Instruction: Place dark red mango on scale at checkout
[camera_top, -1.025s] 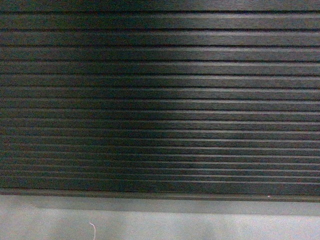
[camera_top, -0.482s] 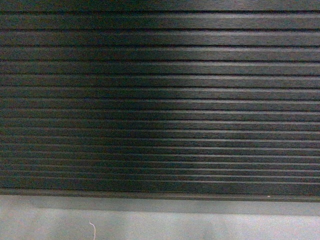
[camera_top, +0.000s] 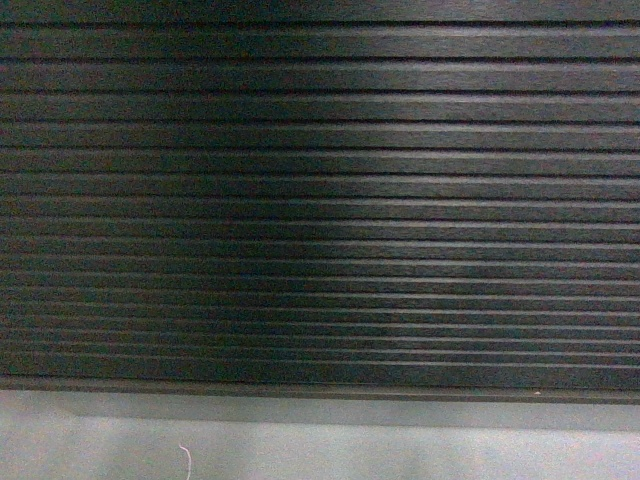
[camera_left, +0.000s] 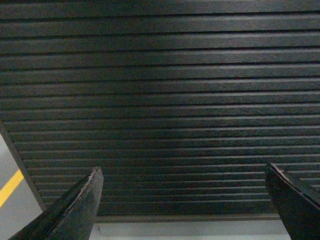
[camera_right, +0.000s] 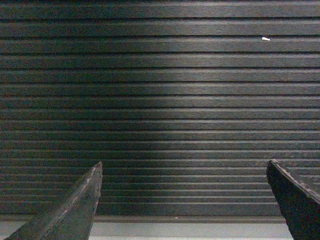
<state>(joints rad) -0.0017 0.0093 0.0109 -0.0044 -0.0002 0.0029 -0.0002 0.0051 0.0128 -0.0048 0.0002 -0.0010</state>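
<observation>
The checkout fills the head view as a dark, horizontally ribbed front panel; the same slats fill the left wrist view and the right wrist view. My left gripper is open, its two dark fingers wide apart with nothing between them. My right gripper is open too and holds nothing. The dark red mango and the scale are out of view. Neither gripper shows in the head view.
A strip of grey floor runs under the panel's base, with a small white thread lying on it. A yellow floor line shows past the panel's left end. A small white speck sits on a slat.
</observation>
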